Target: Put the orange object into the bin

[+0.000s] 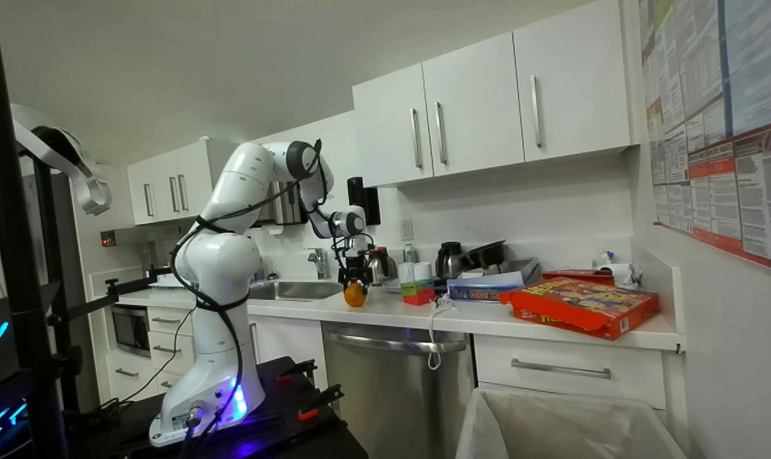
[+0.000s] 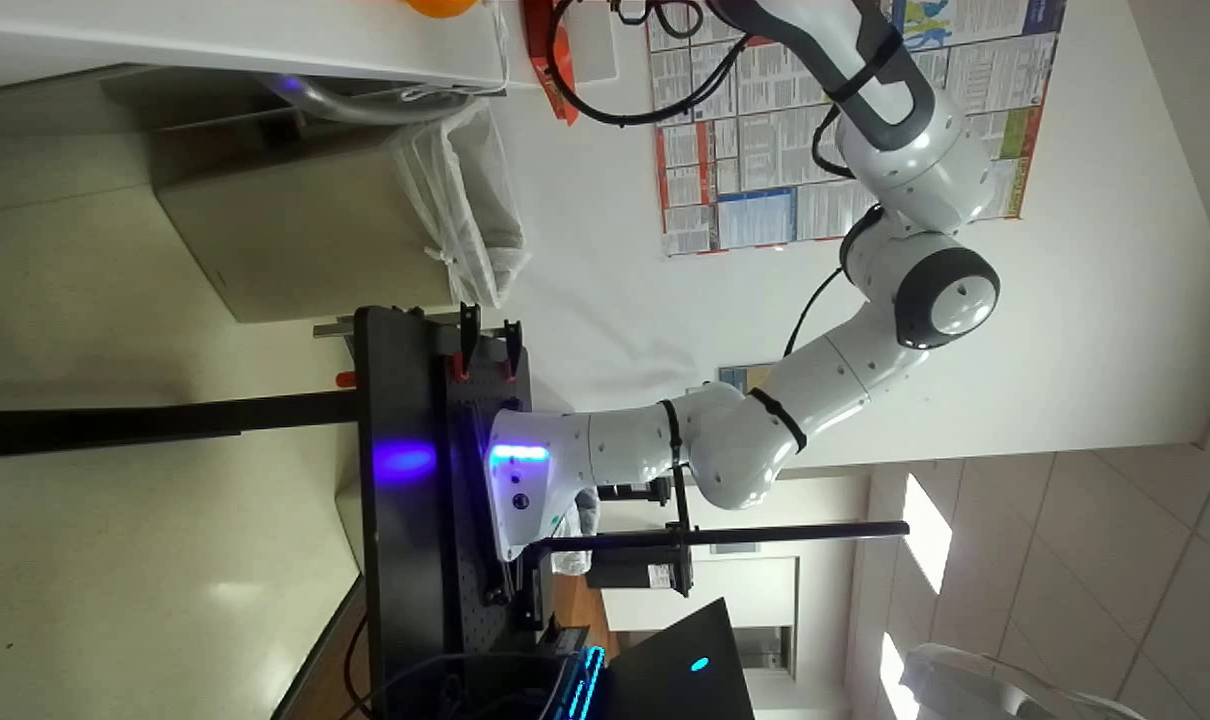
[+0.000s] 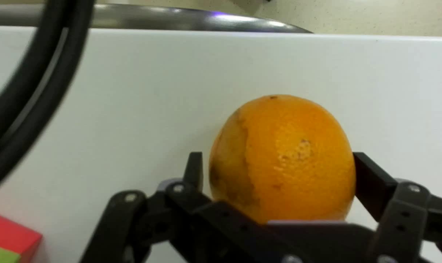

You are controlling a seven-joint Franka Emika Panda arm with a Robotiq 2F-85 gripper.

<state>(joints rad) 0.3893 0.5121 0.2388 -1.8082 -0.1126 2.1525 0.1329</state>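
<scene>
The orange object (image 1: pixel 355 294) is a round orange fruit on the white counter, close to its front edge. It fills the middle of the wrist view (image 3: pixel 283 146), with a brownish patch on its left side. Only its edge shows at the top of an exterior view (image 2: pixel 440 6). My gripper (image 3: pixel 276 164) points down with its fingers on either side of the fruit. A narrow gap shows between the left finger and the fruit; the right finger looks against it or very near. The bin (image 2: pixel 315 230) is large, pale and lined with a white bag; its open top (image 1: pixel 570 421) shows below the counter.
Red and green blocks (image 1: pixel 418 294) stand beside the gripper on the counter. A blue box (image 1: pixel 484 288) and a red-orange box (image 1: pixel 589 303) lie further along. A white cord (image 1: pixel 433 338) hangs over the dishwasher (image 1: pixel 398 389). The sink (image 1: pixel 296 291) is on the other side.
</scene>
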